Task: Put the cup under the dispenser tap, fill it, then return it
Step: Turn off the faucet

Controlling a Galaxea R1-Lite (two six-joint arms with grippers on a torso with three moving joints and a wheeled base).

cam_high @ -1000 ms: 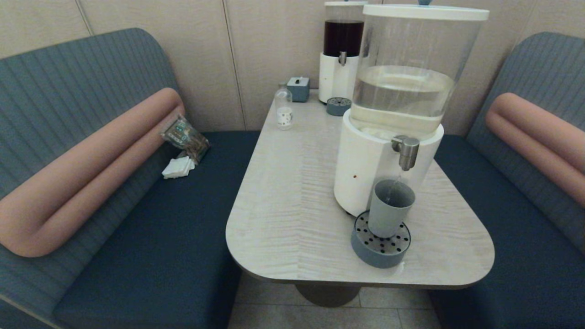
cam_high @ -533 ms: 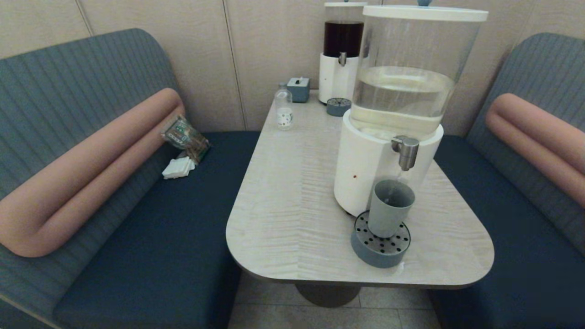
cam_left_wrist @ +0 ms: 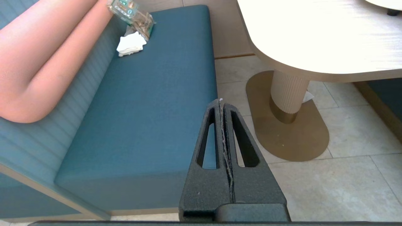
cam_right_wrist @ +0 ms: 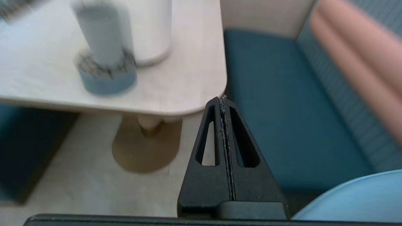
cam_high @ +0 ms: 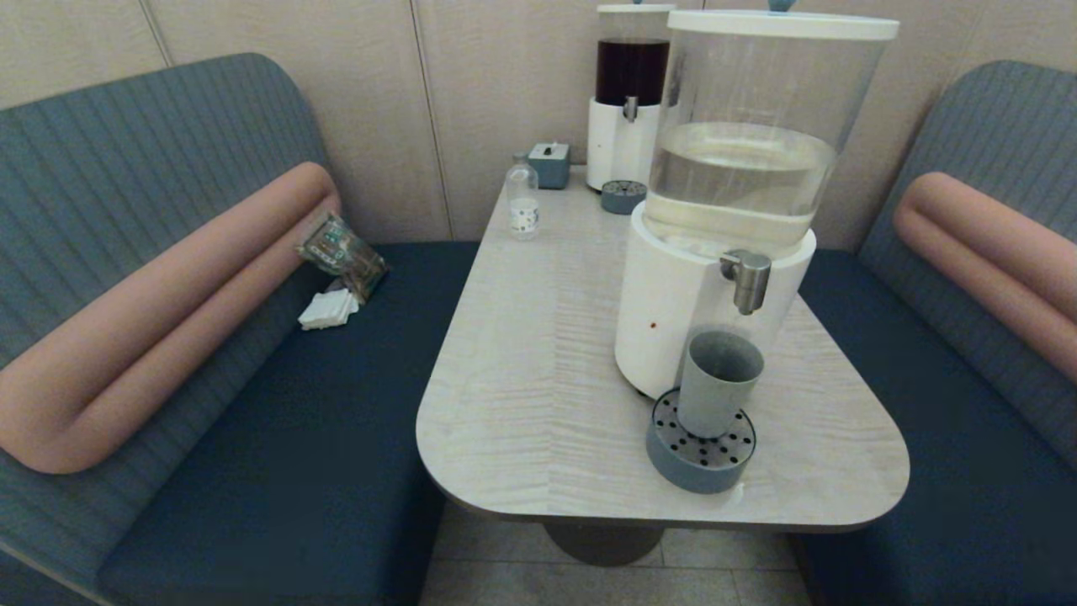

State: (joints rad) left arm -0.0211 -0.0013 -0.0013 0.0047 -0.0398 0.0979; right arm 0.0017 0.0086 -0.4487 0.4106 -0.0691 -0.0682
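Note:
The grey-blue cup [cam_high: 718, 380] stands upright on the round perforated drip tray [cam_high: 701, 459], right under the brushed-steel dispenser tap [cam_high: 745, 279] of the big white-based dispenser [cam_high: 683, 311]. The right wrist view shows the cup [cam_right_wrist: 100, 33] blurred on that tray. Neither arm shows in the head view. My left gripper [cam_left_wrist: 220, 101] is shut and empty, held up in front of the table and the left bench. Below the table's near right corner, my right gripper [cam_right_wrist: 221, 99] is shut with nothing in it, far from the cup.
A small clear bottle [cam_high: 522, 202], a grey box [cam_high: 549, 163] and the dark-red-liquid dispenser [cam_high: 627, 97] with its own drip tray [cam_high: 623, 195] stand at the table's far end. A snack packet [cam_high: 341, 252] and napkins [cam_high: 328, 309] lie on the left bench.
A thin stream of water ran from the tap into the cup one second ago; it has stopped. The cup has not moved.

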